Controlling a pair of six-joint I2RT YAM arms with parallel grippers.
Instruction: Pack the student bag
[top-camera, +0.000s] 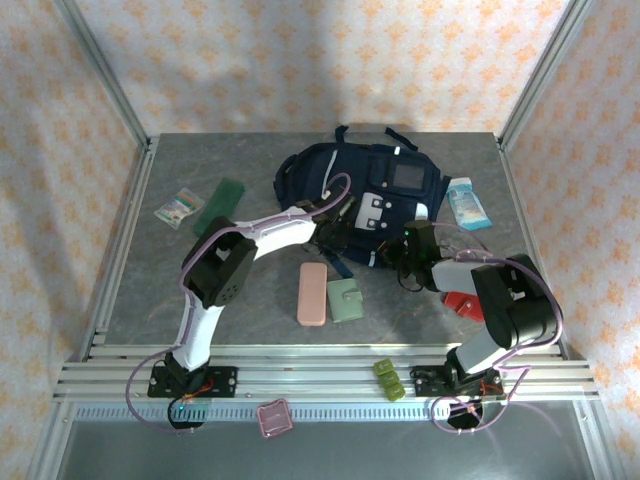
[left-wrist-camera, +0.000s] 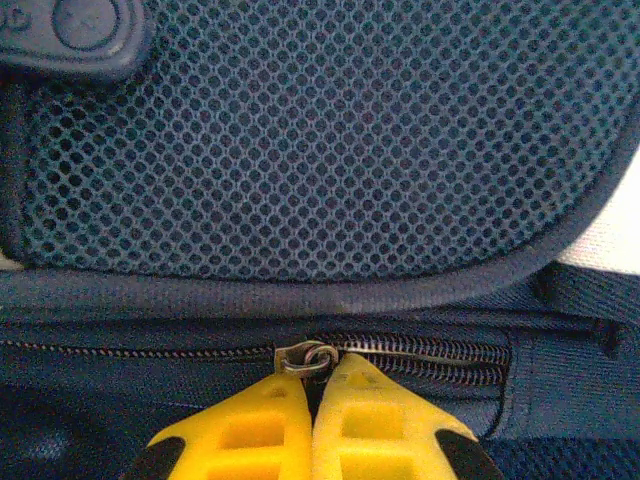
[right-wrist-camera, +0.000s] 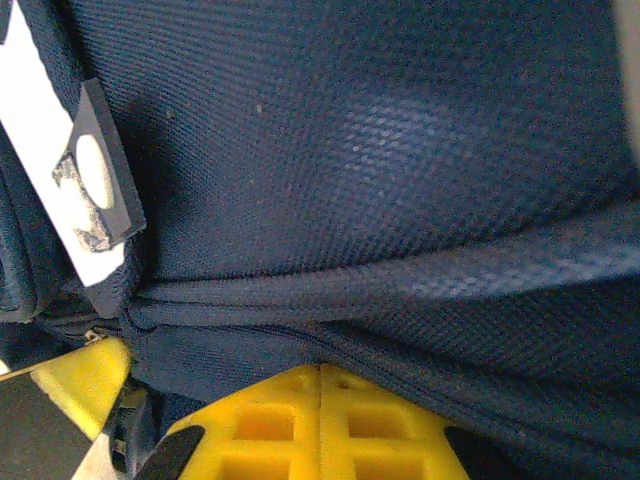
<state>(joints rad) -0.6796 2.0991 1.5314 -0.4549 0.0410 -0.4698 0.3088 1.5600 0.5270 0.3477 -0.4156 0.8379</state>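
**Left tool on the zip pull, track running crosswise**

The student bag (top-camera: 375, 185) lies flat on the worktop (top-camera: 250, 290), with both tools at its near edge. The left tool (left-wrist-camera: 312, 388) is closed, its tips pinching the metal zip pull (left-wrist-camera: 305, 357) just below the bag's mesh panel (left-wrist-camera: 320, 140). The zip track (left-wrist-camera: 430, 355) runs sideways across the fingers, so the pull likely goes along it. The right tool (right-wrist-camera: 320, 378) is closed against the bag's fabric; whether it pinches any is unclear.

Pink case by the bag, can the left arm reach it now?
Probably, once freed: pink case lies uncovered nearby, but left gripper is shut on the zipper pull of the student bag.
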